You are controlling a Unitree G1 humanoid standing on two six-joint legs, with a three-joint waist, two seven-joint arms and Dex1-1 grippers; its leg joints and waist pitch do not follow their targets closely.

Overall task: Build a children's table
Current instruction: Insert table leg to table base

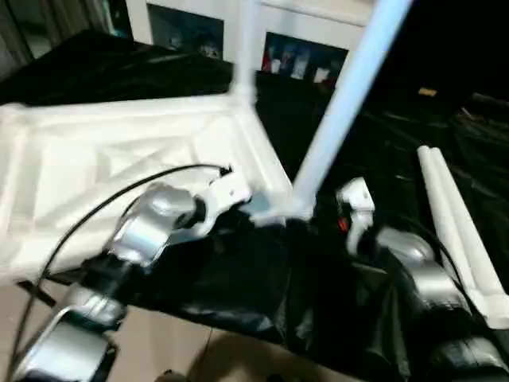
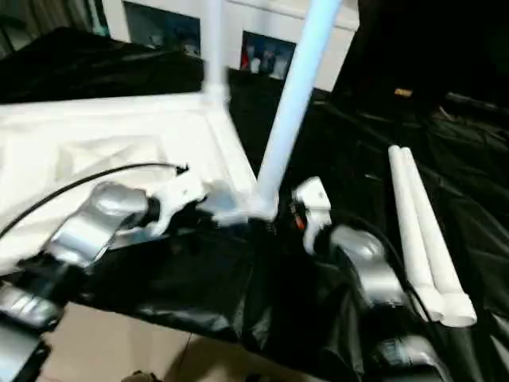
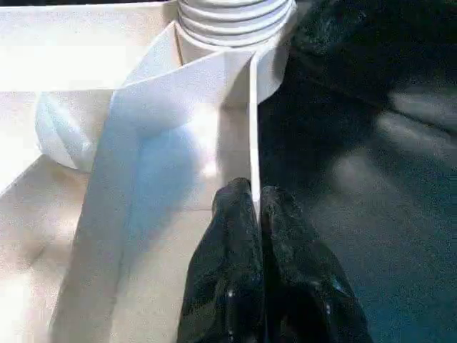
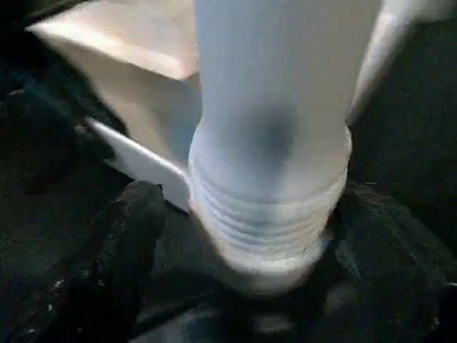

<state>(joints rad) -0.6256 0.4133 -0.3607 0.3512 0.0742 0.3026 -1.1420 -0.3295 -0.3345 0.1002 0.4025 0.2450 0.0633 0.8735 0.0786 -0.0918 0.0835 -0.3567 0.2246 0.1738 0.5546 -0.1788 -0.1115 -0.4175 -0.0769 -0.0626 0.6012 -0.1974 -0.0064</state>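
The children's table top [image 1: 119, 159] lies upside down on black sheeting, its ribbed X-braced underside facing up. One white leg [image 1: 342, 111] stands in the near right corner socket, and another leg [image 1: 246, 48] stands in the far corner. My left gripper [image 3: 255, 196] is shut on the thin rim wall of the top, close to the near socket [image 3: 232, 21]. My right gripper [image 4: 264, 236] is open, with one black finger [image 4: 128, 229] on each side of the near leg's ribbed base [image 4: 268, 214] and a gap showing beside the leg. Two loose legs [image 1: 457, 223] lie side by side to the right.
A white cabinet with glass doors [image 1: 302, 48] stands behind the work surface. Black sheeting [image 1: 382, 143] covers the surface and hangs over its front edge above a tiled floor [image 1: 159, 342]. A black cable [image 1: 95, 207] arcs over my left forearm.
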